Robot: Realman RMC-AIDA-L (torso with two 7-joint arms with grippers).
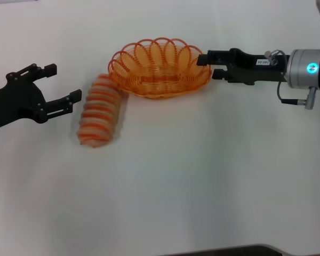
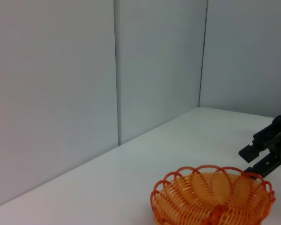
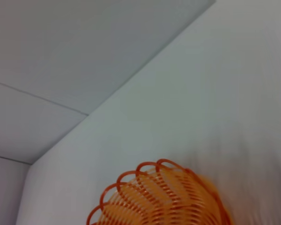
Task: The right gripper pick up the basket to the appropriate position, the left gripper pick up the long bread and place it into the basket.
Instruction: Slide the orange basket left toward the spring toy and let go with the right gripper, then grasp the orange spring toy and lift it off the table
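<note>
- The basket (image 1: 160,66) sits on the white table (image 1: 202,176), toward the far side, with its right end rim between the fingers of my right tool (image 1: 206,66).
- My right tool reaches in level from the right. One finger is above the scalloped rim and one below, and they are opening from the wire loops, so I judge it is letting go of the basket at that end.
- The long bread (image 1: 99,109) lies on the table just left of the basket, its far end touching or nearly touching the basket's left rim.
- My left tool (image 1: 60,85) waits left of the bread, fingers spread wide and holding nothing, clear of the loaf.
- The step in hand looks like releasing the basket. To do it well I should open the fingers clear of the wire so the shallow basket does not swing or tip.
- I should leave it where it sits, and draw my right tool away without nudging it.
- A good resting spot leaves the basket's long side open to my left tool, with the bread within its easy reach.
</note>
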